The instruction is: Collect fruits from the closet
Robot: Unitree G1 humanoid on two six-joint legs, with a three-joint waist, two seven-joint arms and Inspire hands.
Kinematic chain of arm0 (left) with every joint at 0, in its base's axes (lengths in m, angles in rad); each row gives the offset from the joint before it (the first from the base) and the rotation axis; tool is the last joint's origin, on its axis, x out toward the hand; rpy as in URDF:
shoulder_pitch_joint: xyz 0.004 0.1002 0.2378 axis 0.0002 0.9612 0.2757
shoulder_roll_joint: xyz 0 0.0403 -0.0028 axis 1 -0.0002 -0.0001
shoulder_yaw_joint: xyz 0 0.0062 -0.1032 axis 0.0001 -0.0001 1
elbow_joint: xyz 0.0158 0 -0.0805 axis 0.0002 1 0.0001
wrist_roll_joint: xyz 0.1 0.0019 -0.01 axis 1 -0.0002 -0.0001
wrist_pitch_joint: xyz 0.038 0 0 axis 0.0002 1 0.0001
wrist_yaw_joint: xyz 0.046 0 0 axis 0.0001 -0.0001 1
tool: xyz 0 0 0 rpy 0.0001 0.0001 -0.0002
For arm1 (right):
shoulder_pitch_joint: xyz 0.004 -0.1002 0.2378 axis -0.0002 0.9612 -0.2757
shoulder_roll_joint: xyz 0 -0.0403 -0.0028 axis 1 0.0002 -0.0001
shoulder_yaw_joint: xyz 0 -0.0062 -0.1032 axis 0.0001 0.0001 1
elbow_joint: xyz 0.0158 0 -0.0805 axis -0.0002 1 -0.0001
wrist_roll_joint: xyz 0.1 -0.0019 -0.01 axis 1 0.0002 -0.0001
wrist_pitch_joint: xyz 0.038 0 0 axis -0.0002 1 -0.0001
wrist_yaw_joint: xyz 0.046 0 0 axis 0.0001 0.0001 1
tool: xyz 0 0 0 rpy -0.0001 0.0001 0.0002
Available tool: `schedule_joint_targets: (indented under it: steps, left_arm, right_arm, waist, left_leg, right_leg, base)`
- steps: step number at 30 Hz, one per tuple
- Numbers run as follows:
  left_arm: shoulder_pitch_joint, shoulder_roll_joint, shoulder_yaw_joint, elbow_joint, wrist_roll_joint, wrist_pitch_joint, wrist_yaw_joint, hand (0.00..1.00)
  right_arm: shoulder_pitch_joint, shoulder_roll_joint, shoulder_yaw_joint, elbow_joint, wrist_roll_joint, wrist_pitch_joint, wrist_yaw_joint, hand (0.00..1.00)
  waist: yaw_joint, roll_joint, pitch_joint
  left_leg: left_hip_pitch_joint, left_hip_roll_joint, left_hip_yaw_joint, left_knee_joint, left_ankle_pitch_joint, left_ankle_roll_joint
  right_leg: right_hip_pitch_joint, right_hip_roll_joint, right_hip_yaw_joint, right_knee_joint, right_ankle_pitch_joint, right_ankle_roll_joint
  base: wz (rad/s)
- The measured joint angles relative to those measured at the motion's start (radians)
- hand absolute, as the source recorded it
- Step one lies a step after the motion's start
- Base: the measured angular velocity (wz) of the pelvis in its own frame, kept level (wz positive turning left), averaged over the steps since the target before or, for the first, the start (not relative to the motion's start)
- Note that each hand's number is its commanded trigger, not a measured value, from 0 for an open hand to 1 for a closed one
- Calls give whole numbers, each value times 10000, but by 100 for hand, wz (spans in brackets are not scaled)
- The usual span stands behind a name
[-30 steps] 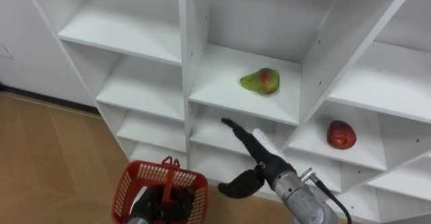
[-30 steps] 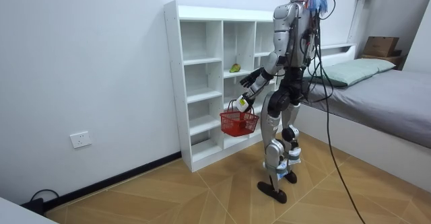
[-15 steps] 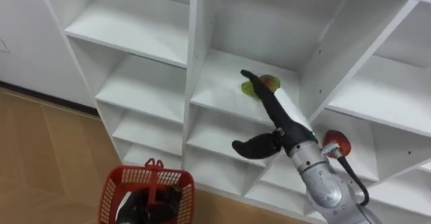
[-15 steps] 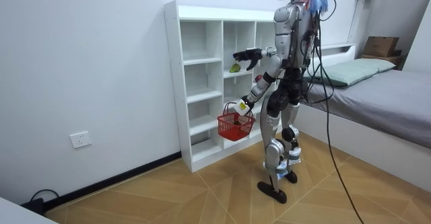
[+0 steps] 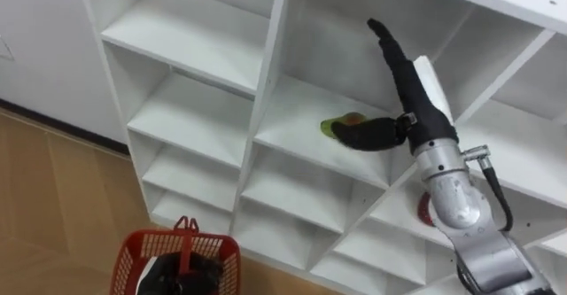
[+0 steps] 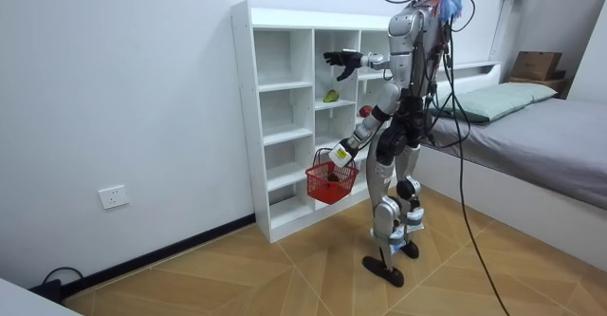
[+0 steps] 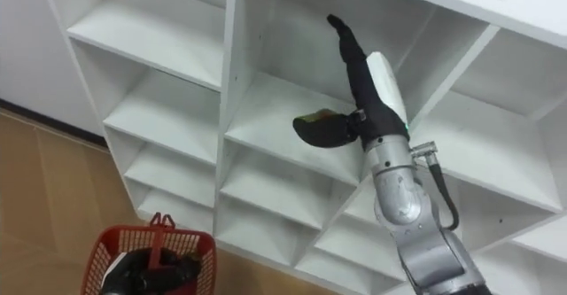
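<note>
A green-and-red pear [image 5: 342, 120] lies on a middle shelf of the white closet [image 5: 205, 116], partly behind my right thumb. My right hand [image 5: 416, 89] is raised in front of that compartment. It is open, fingers straight and pointing level toward the closet, thumb stretched left over the pear without closing on it. A red apple [image 5: 425, 208] sits one shelf lower to the right, mostly hidden by my forearm. My left hand [image 5: 182, 277] hangs low, shut on the handle of a red basket [image 5: 142, 252]. In the room view I stand facing the closet [image 6: 275, 117], with the pear [image 6: 330, 96] below my right hand [image 6: 343, 60].
The other closet compartments in view hold nothing. Wooden floor [image 5: 44, 206] lies to the left of the basket. A bed [image 6: 531, 117] stands behind me at the room view's right, with a cardboard box [image 6: 536, 65] beyond it.
My right hand rose from below the pear's shelf to in front of it, fingers now above the pear and thumb over it. The basket stays hanging from my left hand.
</note>
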Motion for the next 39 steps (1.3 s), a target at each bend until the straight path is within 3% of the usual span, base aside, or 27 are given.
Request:
schedule_joint_targets:
  steps: [4,6,8,10,15,20,32,39]
  left_arm:
    - [1,-7,108,-142,422,189,-142,100]
    - [4,14,237,-170,527,269,-265,100]
    - [6,51,262,-203,534,460,-444,100]
    - [5,61,298,-221,530,591,-450,100]
    - [6,90,364,-348,556,882,-446,100]
    - [-21,118,360,-680,915,1117,-576,100]
    - [-89,4,329,-565,866,1198,-614,100]
    - [-142,4,327,-592,842,1298,-621,100]
  right_arm:
    - [-807,-49,-199,790,218,402,21,0]
    - [-1268,-239,-208,918,689,395,28,0]
    - [-1751,-514,-211,1389,1120,441,27,0]
    - [-2051,-528,-211,1831,1278,577,28,0]
    - [-2547,-530,-205,2760,1668,970,28,0]
    - [-2809,-529,-183,3157,1620,1195,21,0]
    - [-3094,-386,-141,4618,1636,1262,18,0]
    - [-3090,-375,-143,4590,1836,1263,20,0]
  waist:
    - [54,-97,-3]
    - [56,-136,-4]
    - [66,-246,-74]
    - [85,-352,-137]
    - [124,-477,-64]
    - [214,-495,-46]
    - [431,-263,139]
    - [294,-200,111]
  left_leg:
    - [-211,8,-133,40,0,-5]
    - [-292,8,-179,46,1,-8]
    - [-302,8,-271,44,1,-8]
    - [-284,7,-332,54,2,-9]
    - [-334,-35,-440,63,4,-5]
    - [-920,-61,-459,286,4,-5]
    - [-1580,-72,-518,503,9,-13]
    - [-1756,-80,-481,605,10,-14]
  right_leg:
    - [-137,1,-137,3,0,0]
    - [-200,3,-129,-3,0,0]
    - [-193,12,-120,-6,0,0]
    - [-188,15,-98,-6,0,0]
    - [-187,-18,-95,-22,-1,1]
    - [-644,-37,-94,-7,-1,2]
    - [-1135,-56,-193,6,17,-23]
    - [-1250,-64,-129,5,17,-22]
  base:
    - [10]
    - [6]
    - [12]
    - [12]
    - [7]
    - [2]
    - [3]
    - [2]
